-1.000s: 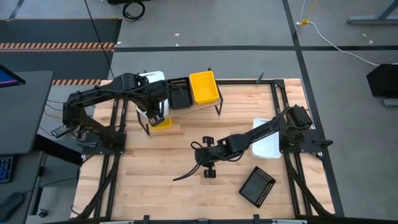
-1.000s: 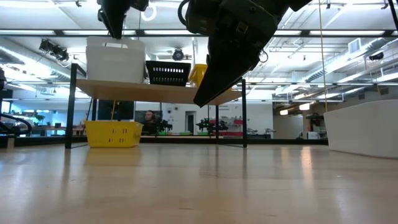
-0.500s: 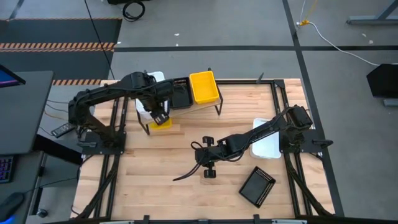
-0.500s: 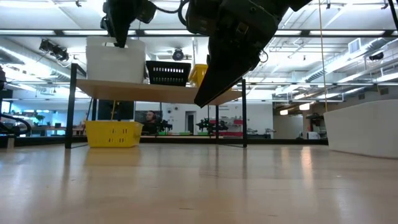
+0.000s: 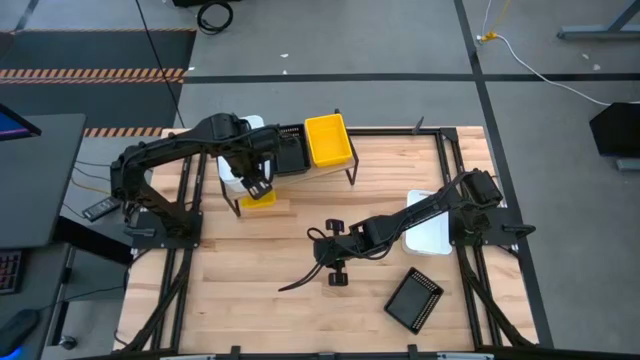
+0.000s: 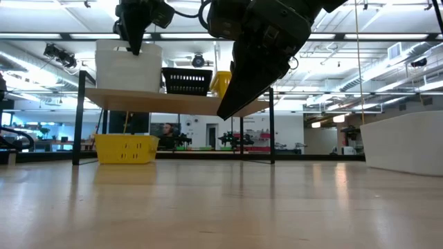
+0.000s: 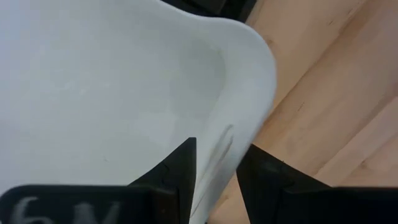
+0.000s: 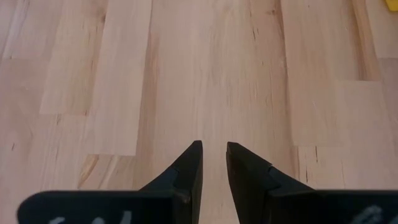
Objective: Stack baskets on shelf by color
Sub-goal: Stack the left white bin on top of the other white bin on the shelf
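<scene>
Currently: white basket on the shelf at its left end, beside the black basket, its rim between the left tool's fingers, not yet pinched; best released only once seated flat; right tool nearly closed, empty, above the bench.

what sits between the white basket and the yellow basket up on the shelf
A black basket stands between the white basket and the yellow basket on the shelf, seen in both high and low views.
</scene>
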